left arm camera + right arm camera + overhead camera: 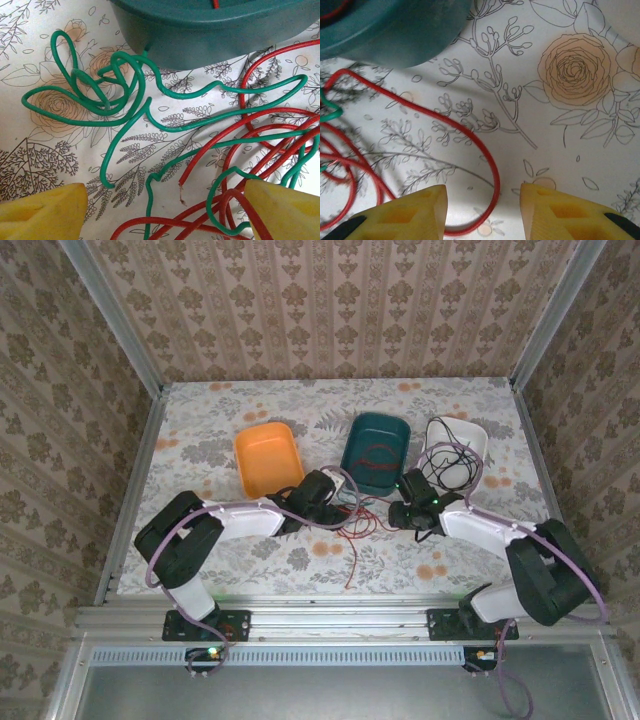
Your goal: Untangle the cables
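Note:
A tangle of red cable (260, 150) and green cable (120, 85) lies on the flowered tablecloth in front of the teal tray (215, 30). My left gripper (165, 215) is open above it, with red and green strands lying between its yellow fingers (40, 212). My right gripper (482, 210) is half open and closing, and a loop of red cable (490, 160) curves between its fingers (570, 212) on the table. In the top view the red cable (355, 525) trails toward the near edge. A black cable (447, 455) sits coiled in the white tray (478, 440).
An orange tray (268, 455) stands at the back left, the teal tray (392, 430) in the middle with some red cable inside. Both grippers, left (335, 490) and right (405, 505), are close together near the teal tray's front wall.

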